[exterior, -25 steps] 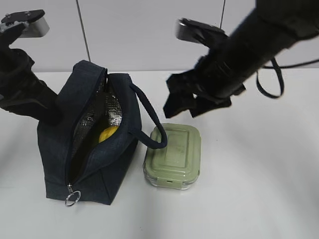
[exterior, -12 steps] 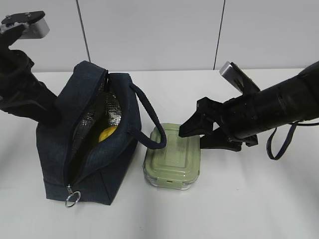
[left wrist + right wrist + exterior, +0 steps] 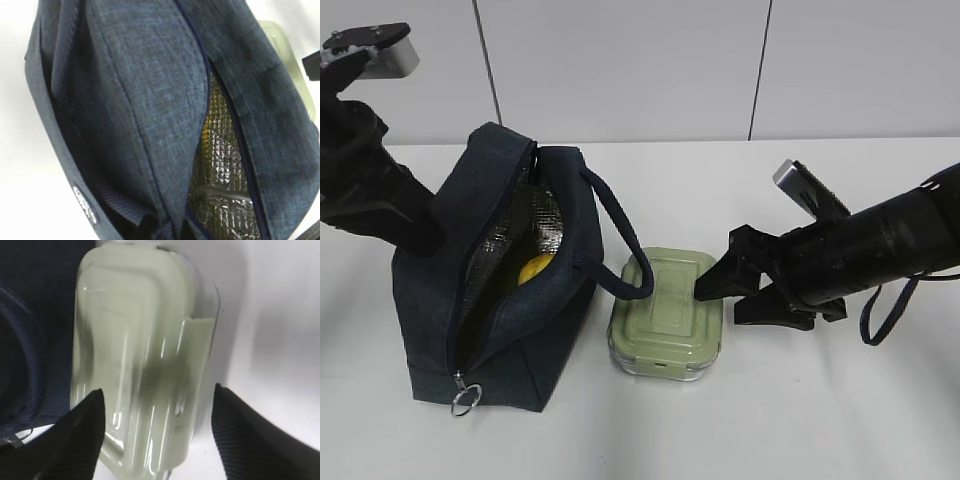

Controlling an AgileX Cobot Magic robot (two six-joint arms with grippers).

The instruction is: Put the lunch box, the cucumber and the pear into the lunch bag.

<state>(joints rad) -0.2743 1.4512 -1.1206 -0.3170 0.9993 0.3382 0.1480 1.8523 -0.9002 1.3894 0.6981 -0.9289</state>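
The navy lunch bag [image 3: 520,320] stands open on the left and shows its silvery lining. The yellow pear [image 3: 534,268] lies inside it. The sage-green lunch box [image 3: 668,312] sits on the table right beside the bag. My right gripper [image 3: 730,297] is open, low at the box's right end. In the right wrist view the right gripper [image 3: 157,410] has its black fingers either side of the box [image 3: 145,330]. My left gripper is hidden in the fabric at the bag's far left edge [image 3: 150,150], where the cloth bunches as if pinched. The cucumber is not in view.
The bag's rope handle [image 3: 620,240] loops over the box's left end. The zipper's metal ring pull [image 3: 465,400] hangs at the bag's near corner. White table [image 3: 840,400] spreads to the right and front, with a white wall behind.
My right arm has come down from above the box and swung to its right end, jaws open around it. The left arm and the bag have not moved.
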